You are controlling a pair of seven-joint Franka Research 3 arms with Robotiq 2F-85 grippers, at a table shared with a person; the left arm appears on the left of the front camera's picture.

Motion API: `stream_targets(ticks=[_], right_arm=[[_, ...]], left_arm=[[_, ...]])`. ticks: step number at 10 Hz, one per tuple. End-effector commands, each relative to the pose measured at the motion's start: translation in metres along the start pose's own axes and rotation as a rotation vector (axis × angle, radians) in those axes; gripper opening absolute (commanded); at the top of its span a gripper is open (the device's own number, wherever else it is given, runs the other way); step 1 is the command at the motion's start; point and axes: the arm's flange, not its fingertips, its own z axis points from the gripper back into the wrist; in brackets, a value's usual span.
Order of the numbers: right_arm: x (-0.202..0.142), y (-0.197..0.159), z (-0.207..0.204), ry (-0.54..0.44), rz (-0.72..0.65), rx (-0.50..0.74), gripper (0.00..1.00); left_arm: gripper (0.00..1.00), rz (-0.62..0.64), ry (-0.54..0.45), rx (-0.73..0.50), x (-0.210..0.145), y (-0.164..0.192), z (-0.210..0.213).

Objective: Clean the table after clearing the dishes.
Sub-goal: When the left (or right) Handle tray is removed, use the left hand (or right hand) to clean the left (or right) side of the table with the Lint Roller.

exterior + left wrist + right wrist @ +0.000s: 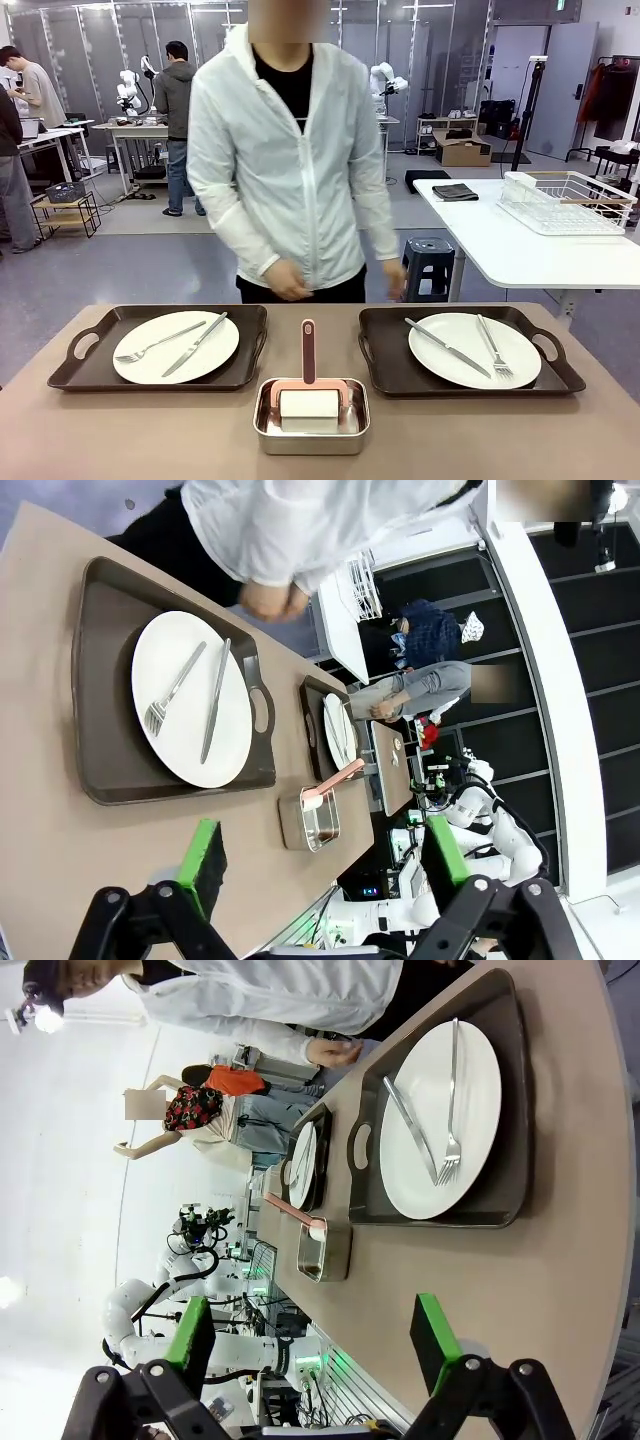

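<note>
Two dishes stand on the tan table, each a white plate with a fork and knife on a dark brown tray. The left plate lies ahead of my left gripper, which hovers open above the table's near edge. My right gripper is likewise open and holds nothing, and the right plate rests on its tray beyond it. Each wrist view also catches the farther plate.
A small steel pan with a pink-handled roller sits between the trays at the near edge. A person in a white jacket stands at the far side, hands low. A white table with a wire rack is behind right.
</note>
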Motion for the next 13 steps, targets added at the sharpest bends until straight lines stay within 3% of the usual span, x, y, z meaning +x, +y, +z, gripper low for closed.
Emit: stream_targets(ticks=[1,13], right_arm=[[-0.001,0.0023,0.0015,-0.003,0.004,0.003,1.0],[-0.001,0.0023,0.0015,-0.003,0.004,0.003,1.0]], left_arm=[[1.0,-0.003,-0.006,-0.013,0.0001,-0.0019,0.0023],[1.0,-0.003,-0.006,-0.013,0.0001,-0.0019,0.0023]])
